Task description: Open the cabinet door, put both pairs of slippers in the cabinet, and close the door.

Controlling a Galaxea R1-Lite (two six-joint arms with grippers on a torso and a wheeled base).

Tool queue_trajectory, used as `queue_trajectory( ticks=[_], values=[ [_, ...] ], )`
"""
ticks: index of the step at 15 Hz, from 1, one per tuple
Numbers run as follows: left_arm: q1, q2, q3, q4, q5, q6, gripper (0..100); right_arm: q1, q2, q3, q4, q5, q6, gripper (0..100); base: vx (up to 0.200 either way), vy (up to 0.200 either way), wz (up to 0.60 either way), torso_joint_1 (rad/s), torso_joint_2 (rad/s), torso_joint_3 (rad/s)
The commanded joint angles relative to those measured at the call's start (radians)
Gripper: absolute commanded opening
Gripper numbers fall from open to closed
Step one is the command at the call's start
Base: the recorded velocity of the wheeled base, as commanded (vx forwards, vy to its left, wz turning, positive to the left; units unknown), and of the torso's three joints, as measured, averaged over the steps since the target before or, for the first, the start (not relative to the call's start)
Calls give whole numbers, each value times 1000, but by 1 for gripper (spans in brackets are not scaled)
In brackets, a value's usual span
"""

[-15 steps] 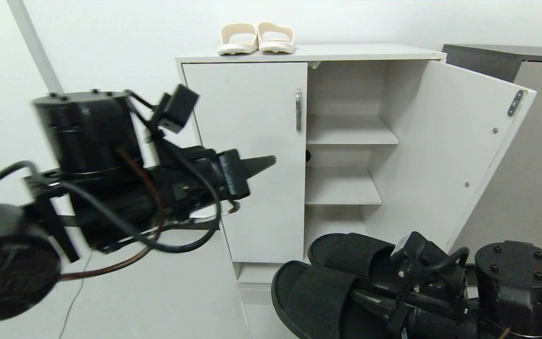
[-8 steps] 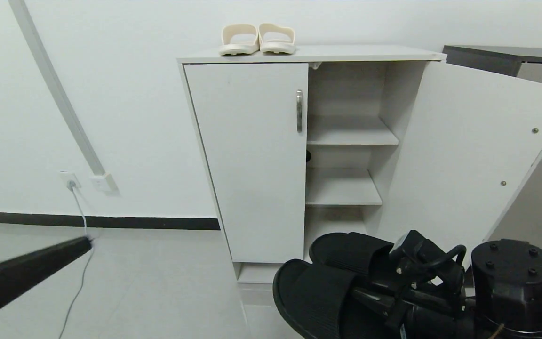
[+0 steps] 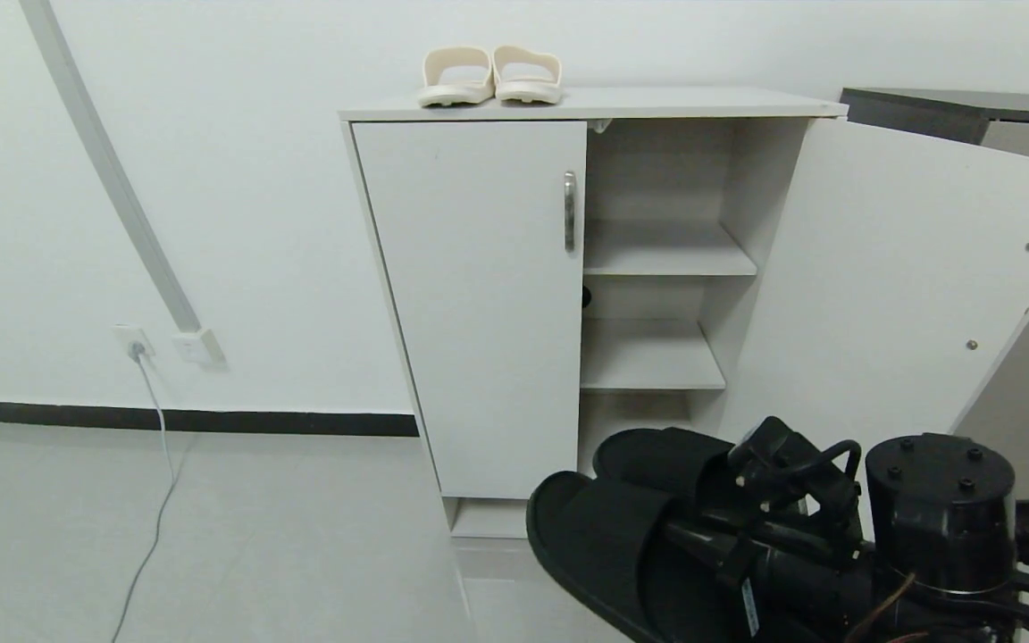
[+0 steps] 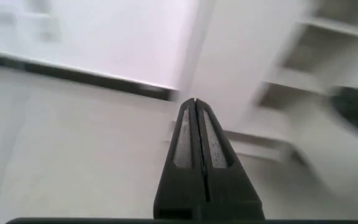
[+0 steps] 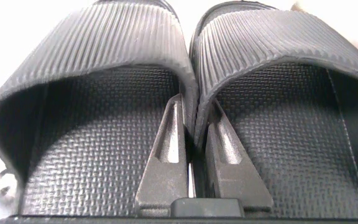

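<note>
A white cabinet (image 3: 470,304) stands against the wall, its right door (image 3: 890,295) swung open and its left door shut. Bare shelves (image 3: 657,254) show inside. A cream pair of slippers (image 3: 489,75) rests on the cabinet top. My right gripper (image 5: 193,140) is shut on the black pair of slippers (image 3: 622,536), pinching the two inner side walls together; it holds them low in front of the open compartment. The black slippers (image 5: 123,87) lie side by side around its fingers. My left gripper (image 4: 195,109) is shut and empty, hanging above the floor to the left of the cabinet (image 4: 253,56).
A dark grey cabinet (image 3: 997,223) stands right behind the open door. A wall socket with a cable (image 3: 148,402) sits at the left, above the grey floor (image 3: 211,545). A grey conduit (image 3: 104,161) runs up the wall.
My left arm has dropped out of the head view to the lower left. The cabinet's right door has swung wider open. My right gripper with the black slippers has shifted a little.
</note>
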State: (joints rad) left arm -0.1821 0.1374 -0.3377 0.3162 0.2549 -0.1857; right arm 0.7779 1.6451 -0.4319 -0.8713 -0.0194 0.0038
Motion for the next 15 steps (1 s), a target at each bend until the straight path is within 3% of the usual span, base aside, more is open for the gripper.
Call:
queue_trajectory(
  ticks=[1, 2, 3, 4, 5, 6, 7, 9, 11, 14, 15],
  values=[
    [64, -47, 94, -49, 27, 20, 0, -2, 13, -1, -2, -1, -1, 0, 0, 0, 0, 0, 0, 0],
    [116, -50, 117, -68, 26, 28, 0, -2, 13, 1, -2, -1, -1, 0, 0, 0, 0, 0, 0, 0],
    [219, -61, 154, -71, 24, 77, 0, -2, 13, 1, -2, -1, -1, 0, 0, 0, 0, 0, 0, 0],
    [233, -70, 180, -88, 26, 91, 0, 0, 13, -1, -2, -1, -2, 0, 0, 0, 0, 0, 0, 0],
    [228, -70, 203, -134, 24, 89, 0, 0, 13, 2, -2, -1, -2, 0, 0, 0, 0, 0, 0, 0],
    [207, -88, 273, -216, 12, 117, 0, 0, 13, 2, -2, -1, -2, 0, 0, 0, 0, 0, 0, 0],
    [184, -137, 281, -244, -52, 143, 0, 1, 16, 2, -2, -1, -4, 0, 0, 0, 0, 0, 0, 0],
    [184, -137, 322, -293, -158, 155, 0, 8, 30, -1, -2, -1, -4, 0, 0, 0, 0, 0, 0, 0],
    [184, -137, 338, -316, -296, 203, 0, 11, 36, -1, -3, -1, -5, 0, 0, 0, 0, 0, 0, 0],
    [184, -137, 338, -316, -296, 216, 0, 11, 44, -11, -14, -7, -4, 0, 0, 0, 0, 0, 0, 0],
    [184, -137, 338, -316, -295, 215, 0, 18, 79, -48, -17, -68, 1, 0, 0, 0, 0, 0, 0, 0]
  ],
)
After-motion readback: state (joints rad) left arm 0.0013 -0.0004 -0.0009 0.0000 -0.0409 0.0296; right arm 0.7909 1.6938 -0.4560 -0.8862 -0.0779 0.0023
